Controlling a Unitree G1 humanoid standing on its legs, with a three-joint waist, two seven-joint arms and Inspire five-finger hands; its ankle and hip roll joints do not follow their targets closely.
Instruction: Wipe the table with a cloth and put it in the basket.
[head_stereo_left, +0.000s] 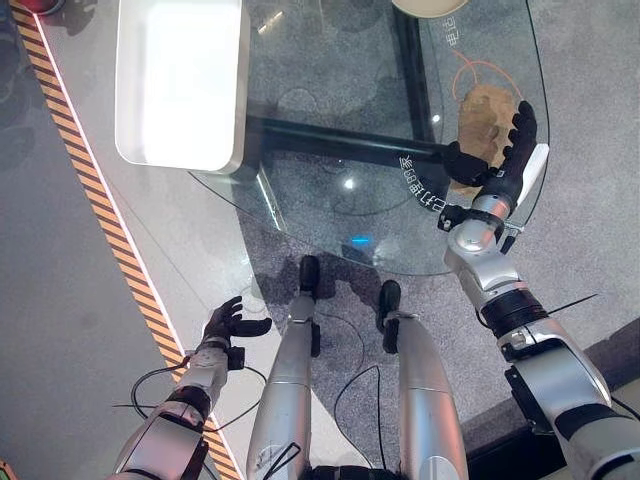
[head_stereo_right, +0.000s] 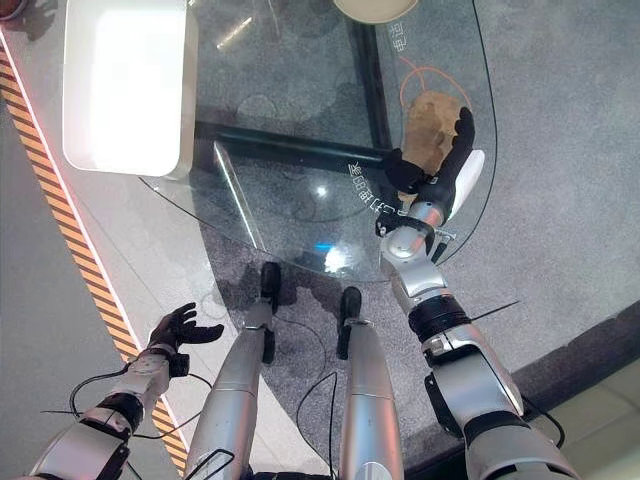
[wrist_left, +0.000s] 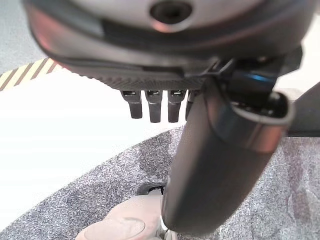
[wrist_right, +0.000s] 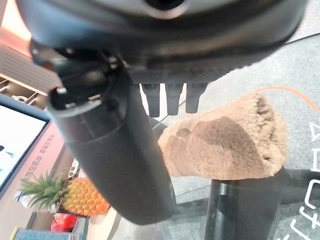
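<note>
Round object cut off past the glass table.

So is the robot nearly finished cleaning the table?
Not yet. Nothing looks finished. The right hand hovers open at the crumpled tan cloth on the round glass table, so wiping is only starting. The left hand hangs low, open and empty. The white rectangular basket holds no cloth, so wiping and dropping it in remain.

Two silver-grey arms with black bands at the joints, each ending in a dark hand: left hand, right hand.
</note>
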